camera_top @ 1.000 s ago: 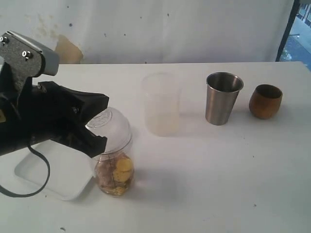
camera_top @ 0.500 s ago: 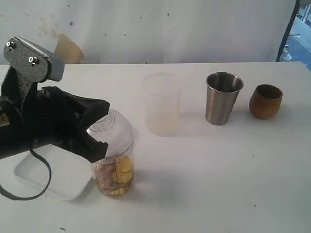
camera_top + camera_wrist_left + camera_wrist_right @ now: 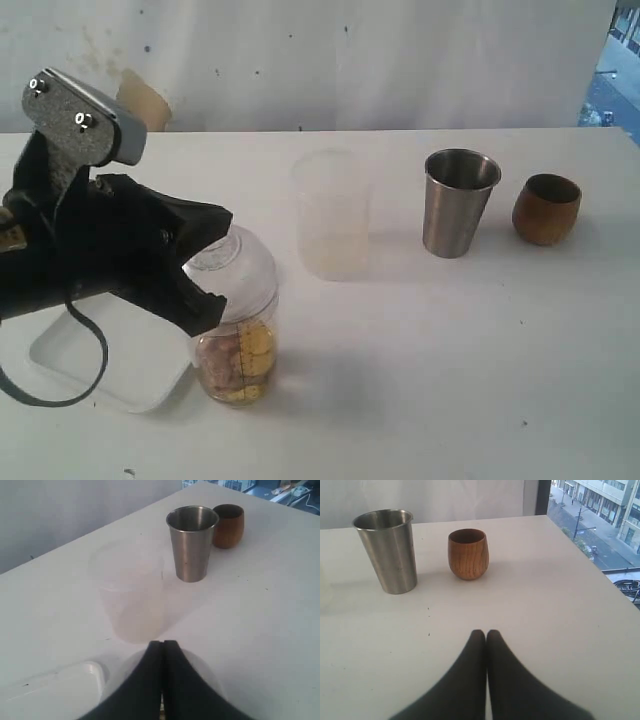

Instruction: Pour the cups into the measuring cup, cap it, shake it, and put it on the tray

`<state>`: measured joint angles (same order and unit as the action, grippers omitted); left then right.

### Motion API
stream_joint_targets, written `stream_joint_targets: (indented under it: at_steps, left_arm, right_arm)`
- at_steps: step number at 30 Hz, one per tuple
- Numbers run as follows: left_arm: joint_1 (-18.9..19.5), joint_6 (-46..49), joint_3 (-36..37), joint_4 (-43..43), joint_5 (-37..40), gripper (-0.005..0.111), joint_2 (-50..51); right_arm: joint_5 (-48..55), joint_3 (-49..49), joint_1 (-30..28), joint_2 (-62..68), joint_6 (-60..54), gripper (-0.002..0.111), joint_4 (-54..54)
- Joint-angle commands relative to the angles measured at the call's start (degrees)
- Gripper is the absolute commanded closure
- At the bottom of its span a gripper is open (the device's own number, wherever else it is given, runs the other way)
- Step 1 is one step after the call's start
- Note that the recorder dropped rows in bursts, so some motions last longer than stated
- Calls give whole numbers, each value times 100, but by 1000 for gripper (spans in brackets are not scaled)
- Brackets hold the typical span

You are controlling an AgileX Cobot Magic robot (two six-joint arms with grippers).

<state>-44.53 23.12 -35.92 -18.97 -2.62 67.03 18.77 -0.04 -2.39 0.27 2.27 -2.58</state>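
The measuring cup [image 3: 238, 355], holding yellow and brown pieces, stands on the table beside the tray [image 3: 110, 370] with a clear domed cap [image 3: 250, 262] on top. My left gripper [image 3: 215, 258] is shut, its black fingers lying over the cap [image 3: 206, 676]; whether they touch it I cannot tell. The steel tumbler [image 3: 458, 203] and the brown cup [image 3: 546, 208] stand upright at the far right. My right gripper [image 3: 486, 631] is shut and holds nothing, high over bare table short of the tumbler [image 3: 387, 550] and brown cup [image 3: 468, 553]; it is outside the exterior view.
A frosted translucent cup [image 3: 330, 215] stands upright between the measuring cup and the tumbler. A brownish patch [image 3: 143, 102] marks the back wall. The table's right edge [image 3: 600, 575] drops off next to a window.
The left arm's wrist has shifted slightly right over the capped measuring cup. The cup has barely moved. The right side is unchanged.
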Motion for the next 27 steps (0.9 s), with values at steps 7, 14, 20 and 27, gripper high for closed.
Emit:
stream_joint_targets:
  at_steps: [7,14,20,27]
  left_arm:
    - [-10,132,-249,149,181,107,-374]
    - [1612,-500,-2250,1473,2037,107,-475]
    - [2924,-2674,-5620,3893,7258,107,1257]
    - [2066,-124,-5627,463,7258,107,1720]
  right_arm:
    - [-62,4,-56,-27,10,108,-11]
    - [-62,4,-56,-27,10,108,-11]
    - [-62,4,-56,-27,10,108,-11]
    - [-51,4,-56,-27,10,108,-11]
